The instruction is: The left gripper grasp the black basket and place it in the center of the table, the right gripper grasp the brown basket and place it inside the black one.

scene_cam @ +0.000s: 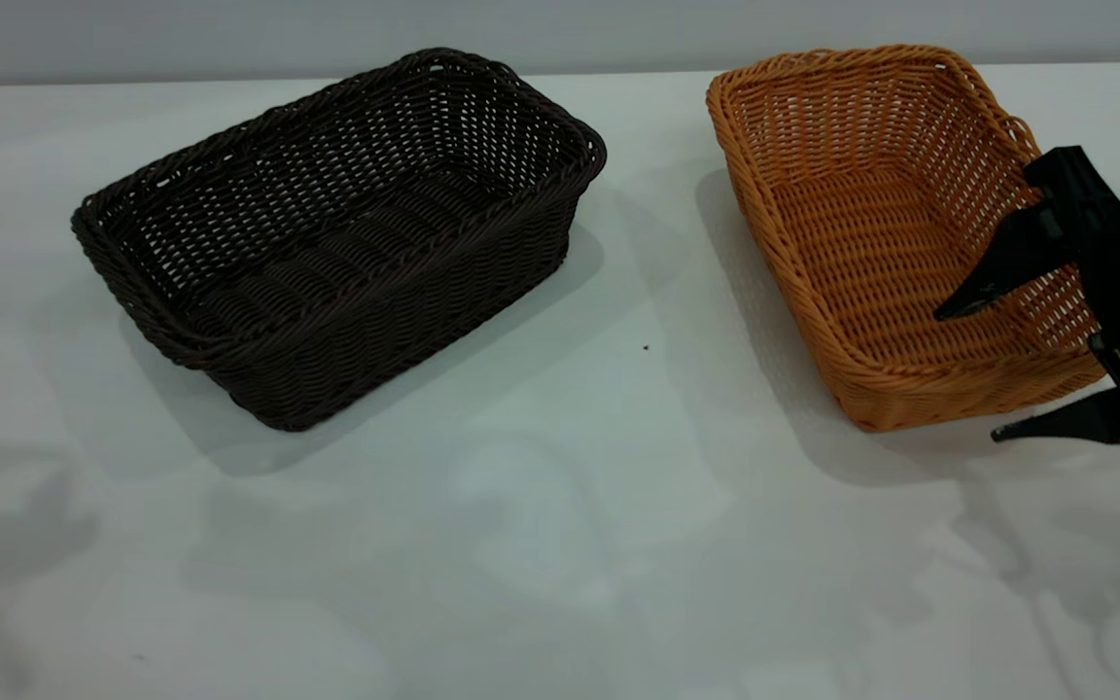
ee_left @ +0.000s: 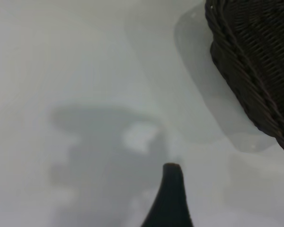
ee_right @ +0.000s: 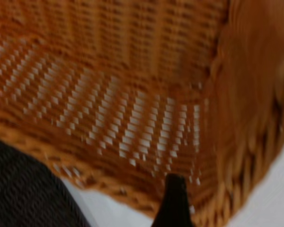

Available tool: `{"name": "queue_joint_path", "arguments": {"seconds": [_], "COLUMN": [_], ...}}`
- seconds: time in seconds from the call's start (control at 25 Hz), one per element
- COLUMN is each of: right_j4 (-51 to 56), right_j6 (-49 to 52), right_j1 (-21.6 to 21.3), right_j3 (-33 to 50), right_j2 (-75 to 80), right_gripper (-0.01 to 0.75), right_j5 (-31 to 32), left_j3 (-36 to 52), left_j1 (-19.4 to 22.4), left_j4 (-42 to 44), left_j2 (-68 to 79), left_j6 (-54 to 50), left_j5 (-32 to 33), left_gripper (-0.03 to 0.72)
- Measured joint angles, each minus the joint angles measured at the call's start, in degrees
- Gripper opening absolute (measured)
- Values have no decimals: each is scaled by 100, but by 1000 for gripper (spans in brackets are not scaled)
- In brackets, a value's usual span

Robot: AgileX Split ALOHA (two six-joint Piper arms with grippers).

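Observation:
The black basket [scene_cam: 336,233] stands on the table [scene_cam: 560,544] left of the middle, at an angle. The brown basket [scene_cam: 895,233] stands at the right. My right gripper [scene_cam: 968,377] is open at the brown basket's near right corner: one finger [scene_cam: 1002,267] is over its inside, the other [scene_cam: 1066,423] is outside its near wall. In the right wrist view one finger [ee_right: 174,198] points at the brown basket's inner corner [ee_right: 146,118]. My left gripper [ee_left: 225,189] is out of the exterior view; its finger [ee_left: 173,194] hangs over bare table beside the black basket's corner [ee_left: 255,61], apart from it.
A wide strip of bare table [scene_cam: 647,292] separates the two baskets. A small dark speck [scene_cam: 646,347] lies there. The grey wall [scene_cam: 560,34] runs behind the table's far edge. The black basket also shows in the right wrist view [ee_right: 23,189].

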Motion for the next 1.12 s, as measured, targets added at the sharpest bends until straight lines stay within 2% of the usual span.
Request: {"name": "queue_joint_path", "arguments": {"seconds": [0.12,0.32,0.64,0.92,1.12], "right_j4": [22,33,44,56,61], "right_j6": [-15,-19,-19,-19,-25], "right_j1": [0,0,0,0,0], "right_j3": [-194,-236,-292,-292,-292], "right_j2": [171,281,281,281,281], "right_gripper": [540,540,540,540,541], "right_j5": [-57,-57,-158,-299,-336], "left_j3": [0,-31,-714,-1471,-1597], "left_j1": [0,0,0,-57,-73], "left_j4": [-97,-836,-2058,-2297,-2299], "left_j2": [274,805,2047,2852,2946], "left_j6": [-28,-58,-65,83,146], "left_j5": [-132,-631,-868,-436,-173], "left_gripper": [579,579,555,531,531]}}
